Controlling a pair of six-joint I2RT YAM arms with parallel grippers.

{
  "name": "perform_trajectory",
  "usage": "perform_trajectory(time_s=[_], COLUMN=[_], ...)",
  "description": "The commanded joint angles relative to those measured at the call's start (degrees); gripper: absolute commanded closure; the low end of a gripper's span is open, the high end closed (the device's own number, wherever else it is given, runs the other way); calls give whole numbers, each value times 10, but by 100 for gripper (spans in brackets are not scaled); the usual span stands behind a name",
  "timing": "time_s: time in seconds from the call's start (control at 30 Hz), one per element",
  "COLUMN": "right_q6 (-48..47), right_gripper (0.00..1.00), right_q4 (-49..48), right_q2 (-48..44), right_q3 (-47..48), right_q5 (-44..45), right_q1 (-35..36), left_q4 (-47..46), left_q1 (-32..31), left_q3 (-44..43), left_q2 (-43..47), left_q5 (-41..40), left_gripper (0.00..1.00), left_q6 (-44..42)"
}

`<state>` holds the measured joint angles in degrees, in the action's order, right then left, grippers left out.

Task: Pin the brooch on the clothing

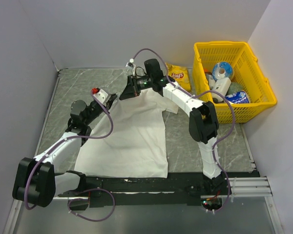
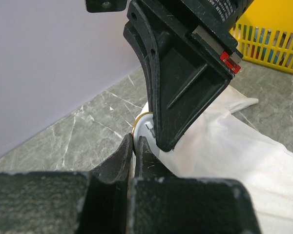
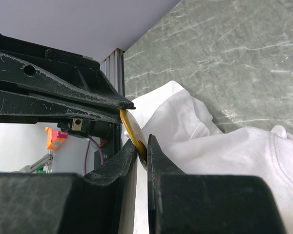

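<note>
The white T-shirt lies spread on the grey marble table. Both grippers meet at its far left corner, near the sleeve. My right gripper is shut on the brooch, a thin golden disc held on edge beside bunched shirt cloth. My left gripper is shut, and its tips pinch the brooch's golden rim from the opposite side. The right gripper's black finger stands just past it. In the top view the left gripper and right gripper hide the brooch.
A yellow basket with bottles and packets stands at the back right. A yellow crisp bag lies beside it. Pale walls close the left, back and right sides. A black strip runs along the table's front edge.
</note>
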<state>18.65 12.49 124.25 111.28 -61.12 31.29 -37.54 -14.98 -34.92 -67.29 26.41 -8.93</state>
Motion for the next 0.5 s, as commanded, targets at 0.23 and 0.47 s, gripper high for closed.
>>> perform_trajectory(time_s=[0.23, 0.47], right_q6=[24, 20], right_gripper=[100, 100], right_q4=[-99, -110], right_q2=[-20, -23], right_q3=[-23, -27], right_q5=[174, 158], right_q1=[-66, -66], left_q4=[-82, -83], left_q1=[-24, -24], left_q3=[22, 23], left_q2=[71, 71], left_q5=[27, 13], left_gripper=[99, 99], left_q6=[7, 8])
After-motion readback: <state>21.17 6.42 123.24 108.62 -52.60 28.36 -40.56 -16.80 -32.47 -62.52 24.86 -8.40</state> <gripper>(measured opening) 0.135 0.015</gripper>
